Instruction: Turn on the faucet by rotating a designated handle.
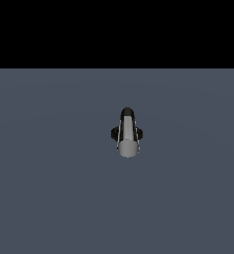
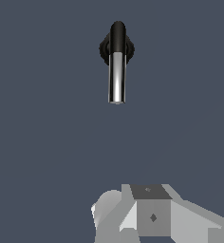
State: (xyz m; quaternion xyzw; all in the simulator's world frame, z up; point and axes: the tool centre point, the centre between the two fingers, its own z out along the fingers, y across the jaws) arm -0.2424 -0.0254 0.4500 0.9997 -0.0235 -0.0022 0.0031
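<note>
Closest to the wrist camera sits the gripper (image 2: 152, 213), seen only as pale grey blocks at the edge of the picture; its fingertips are out of view, so I cannot tell how far open it is, and nothing appears to be held. Beyond it, well apart, stands the faucet (image 2: 116, 47) on a plain grey-blue floor (image 2: 47, 142). Its handle (image 2: 116, 78), a smooth grey bar, projects from the black elbow and points back toward the gripper.

From the exterior view the handle (image 1: 127, 139) comes almost straight at the camera, its round end face foremost, with the black base (image 1: 113, 133) peeping out on either side. No part of the arm shows in that view.

My judgement is that the task is at the approach step: no contact is made and the handle looks unturned. Next the arm needs to close the gap, come in beside the bar near its free end, and push sideways so it swings about the post.
</note>
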